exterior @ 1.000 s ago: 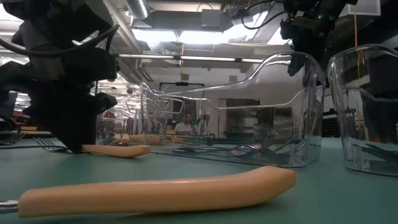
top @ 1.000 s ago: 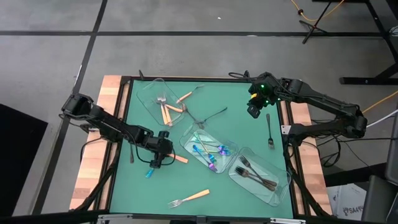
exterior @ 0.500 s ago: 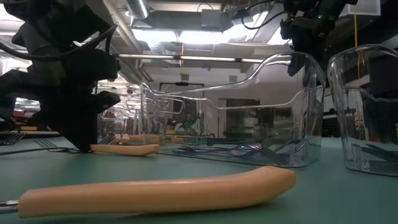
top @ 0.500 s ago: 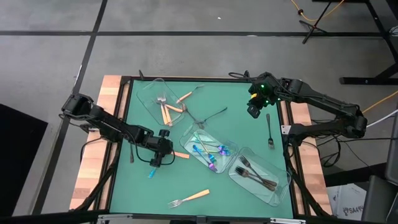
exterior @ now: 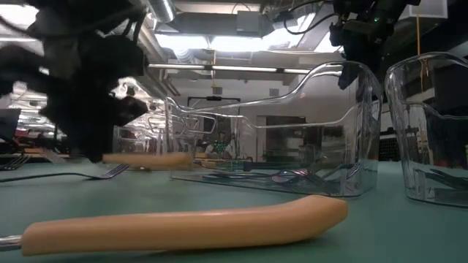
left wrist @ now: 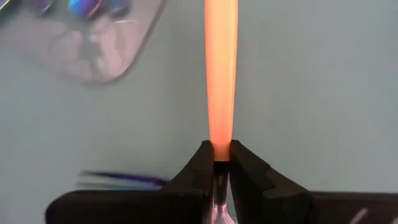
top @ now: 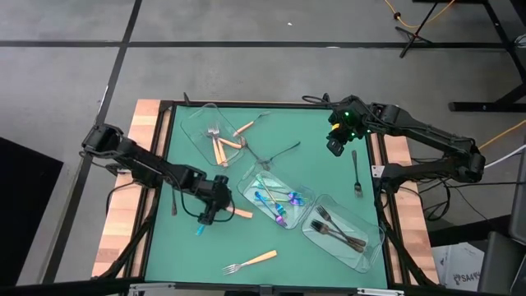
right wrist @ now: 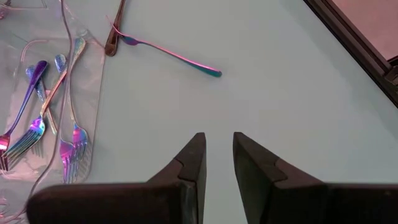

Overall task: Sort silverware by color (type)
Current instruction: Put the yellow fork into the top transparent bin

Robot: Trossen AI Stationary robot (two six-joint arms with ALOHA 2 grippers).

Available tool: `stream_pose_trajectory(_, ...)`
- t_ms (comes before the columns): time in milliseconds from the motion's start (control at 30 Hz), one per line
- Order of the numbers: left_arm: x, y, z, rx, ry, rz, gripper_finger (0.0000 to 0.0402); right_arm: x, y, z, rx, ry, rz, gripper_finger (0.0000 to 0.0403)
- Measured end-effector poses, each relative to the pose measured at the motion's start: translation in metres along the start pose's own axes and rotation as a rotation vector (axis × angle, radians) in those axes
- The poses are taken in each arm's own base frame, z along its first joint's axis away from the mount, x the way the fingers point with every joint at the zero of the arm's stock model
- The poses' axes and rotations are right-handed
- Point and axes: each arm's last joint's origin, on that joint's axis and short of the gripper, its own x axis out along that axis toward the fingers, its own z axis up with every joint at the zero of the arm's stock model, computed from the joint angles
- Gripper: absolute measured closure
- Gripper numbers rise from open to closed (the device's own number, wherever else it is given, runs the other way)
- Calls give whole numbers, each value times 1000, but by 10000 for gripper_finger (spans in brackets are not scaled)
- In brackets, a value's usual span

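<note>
Now the left gripper [top: 215, 200] pinches an orange fork [left wrist: 221, 81] at the base of its handle, just off the mat [top: 320, 177] by the look of the blurred low view, beside the middle tray [top: 251, 196] of iridescent forks [top: 275, 203]. Far right, the right gripper [top: 336, 145] hovers, fingers narrowly apart, holding nothing.

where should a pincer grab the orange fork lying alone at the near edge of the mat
Grip the orange fork across the middle of its handle, coming straight down from above. It lies flat on the green mat, tines toward the left arm's side, with bare mat on both sides, so fingers can straddle the thicker handle more easily than the thin tines.
</note>
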Motion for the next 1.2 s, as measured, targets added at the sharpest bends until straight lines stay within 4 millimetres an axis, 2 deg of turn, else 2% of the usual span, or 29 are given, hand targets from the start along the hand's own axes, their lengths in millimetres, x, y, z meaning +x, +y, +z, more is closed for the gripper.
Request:
stream_pose_trajectory(300,-30,-8,46,138,-11,-116,380,0,0,0,0,0,0,333)
stream_pose_trajectory(467,-55,-7,71,254,-9,-62,380,0,0,0,0,0,0,333)
stream_pose_trajectory(667,-81,4,90,356,10,57,380,0,0,0,0,0,0,333)
stream_pose_trajectory(867,-99,27,97,388,59,138,380,0,0,0,0,0,0,333)
stream_pose_trajectory(1200,-118,77,88,379,187,240,379,0,0,0,0,0,0,333)
